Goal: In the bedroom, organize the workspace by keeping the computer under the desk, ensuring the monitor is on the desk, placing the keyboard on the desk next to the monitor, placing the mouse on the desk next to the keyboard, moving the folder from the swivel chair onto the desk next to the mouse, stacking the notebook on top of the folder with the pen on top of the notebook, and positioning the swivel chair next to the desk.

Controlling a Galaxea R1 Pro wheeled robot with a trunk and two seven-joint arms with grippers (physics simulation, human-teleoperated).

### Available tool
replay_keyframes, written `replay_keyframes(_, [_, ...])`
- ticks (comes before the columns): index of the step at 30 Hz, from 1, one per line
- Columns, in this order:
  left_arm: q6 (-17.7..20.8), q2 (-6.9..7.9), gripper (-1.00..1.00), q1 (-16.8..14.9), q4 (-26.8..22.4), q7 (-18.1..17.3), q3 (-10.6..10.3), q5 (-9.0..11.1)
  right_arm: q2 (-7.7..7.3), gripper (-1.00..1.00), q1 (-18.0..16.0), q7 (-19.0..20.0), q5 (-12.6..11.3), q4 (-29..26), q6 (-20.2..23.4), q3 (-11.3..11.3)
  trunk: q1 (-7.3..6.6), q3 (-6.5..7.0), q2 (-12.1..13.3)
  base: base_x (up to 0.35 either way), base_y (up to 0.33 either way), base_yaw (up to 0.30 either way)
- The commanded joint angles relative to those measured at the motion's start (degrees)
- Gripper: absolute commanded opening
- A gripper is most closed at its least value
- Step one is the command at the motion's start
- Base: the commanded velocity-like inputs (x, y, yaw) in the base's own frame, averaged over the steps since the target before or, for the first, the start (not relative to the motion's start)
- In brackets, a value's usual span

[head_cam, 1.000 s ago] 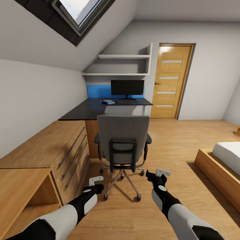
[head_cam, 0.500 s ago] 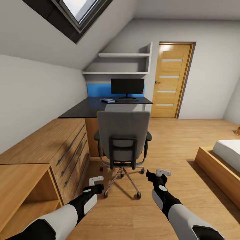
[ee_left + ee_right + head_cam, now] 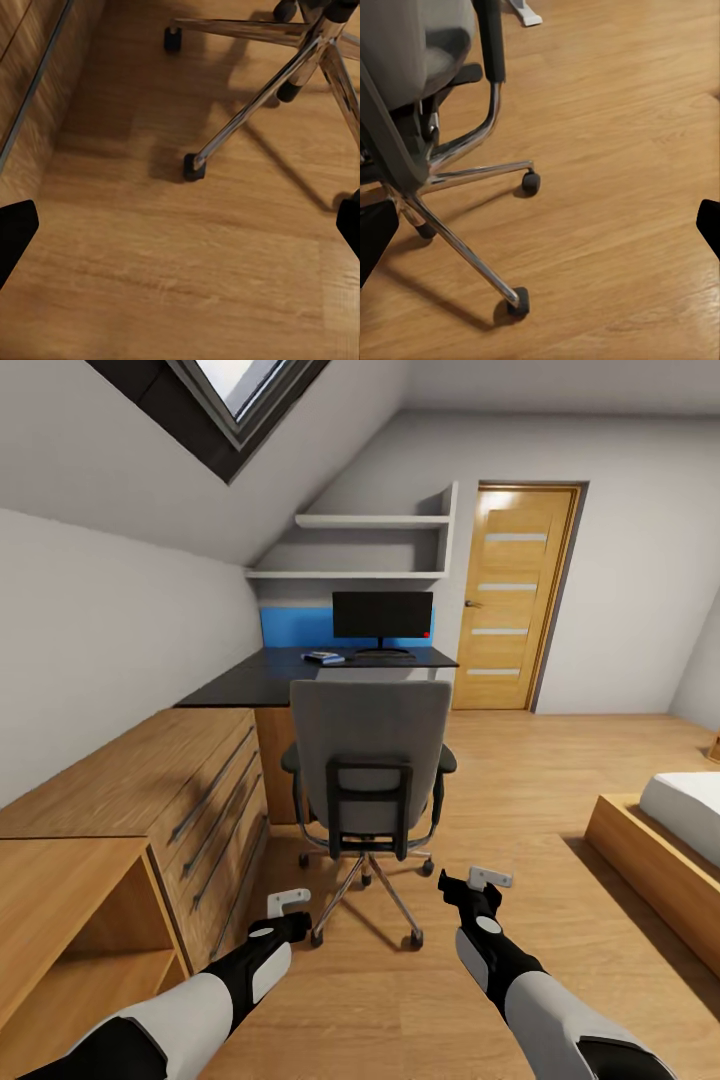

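Between the robot and the tabletop (image 3: pixel 300 672) stands the swivel chair (image 3: pixel 368 765), back toward the camera, blocking the way. Behind it sit the monitor (image 3: pixel 382 615) and folder (image 3: pixel 323 657). Left hand (image 3: pixel 288 901) and right hand (image 3: pixel 489 877) hover empty, fingers apart, beside a wooden dresser (image 3: pixel 170 790).

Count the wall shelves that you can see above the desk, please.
2. The upper shelf hangs just under the sloped ceiling; the lower shelf runs below it, right above the monitor. Both end at an upright panel beside the door.
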Motion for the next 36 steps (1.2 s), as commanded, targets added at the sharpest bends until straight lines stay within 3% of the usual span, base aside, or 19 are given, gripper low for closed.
replay_keyframes(1, [-0.1, -0.01, 1.00, 0.0, 0.0, 0.3, -0.5, 0.5, 0.04, 1.00, 0.0, 0.0, -0.1, 0.1, -0.3, -0.2, 0.22, -0.24, -0.4, 0.000, 0.000, 0.000])
replay_keyframes(8, [1.4, 0.16, 1.00, -0.1, -1.8, 0.7, -0.4, 0.7, -0.11, 1.00, -0.1, 0.2, -0.1, -0.2, -0.5, -0.2, 1.75, -1.50, -3.2, 0.000, 0.000, 0.000])
replay_keyframes(9, [7.6, 0.73, 1.00, -0.2, -7.8, 0.9, -0.4, 0.7, -0.79, 1.00, -0.3, 0.1, -0.1, -2.6, 2.9, -0.2, 1.97, -1.68, -3.7, 0.000, 0.000, 0.000])
replay_keyframes(12, [11.0, 1.61, 1.00, -1.1, -10.0, 1.0, -0.3, 0.8, -1.29, 1.00, -0.4, 0.0, -0.1, -4.3, 7.2, -0.2, 2.63, -2.22, -4.9, 0.000, 0.000, 0.000])
replay_keyframes(15, [13.2, 2.17, 1.00, -4.2, -11.4, 1.0, -0.1, 0.8, -2.30, 1.00, -1.1, 0.0, -0.2, -5.8, 11.9, -0.3, 3.29, -2.75, -6.1, 0.000, 0.000, 0.000])
replay_keyframes(19, [13.1, 2.15, 1.00, -5.4, -11.5, 0.5, 0.1, 0.9, -2.49, 1.00, -2.2, 0.4, -0.2, -5.6, 13.2, -0.2, 3.73, -3.11, -6.9, 0.000, 0.000, 0.000])
replay_keyframes(32, [9.5, 1.85, 1.00, -5.5, -6.2, 0.4, -0.2, 1.0, -2.34, 1.00, -1.8, 0.5, -0.2, -3.7, 9.4, -0.2, 3.73, -3.11, -6.9, 0.000, 0.000, 0.000])
replay_keyframes(36, [9.4, 0.89, 1.00, -5.5, -4.1, 0.3, -0.3, 0.8, -2.34, 1.00, -1.8, 0.6, -0.2, -1.9, 9.0, -0.2, 3.73, -3.11, -6.9, 0.073, 0.000, 0.000])
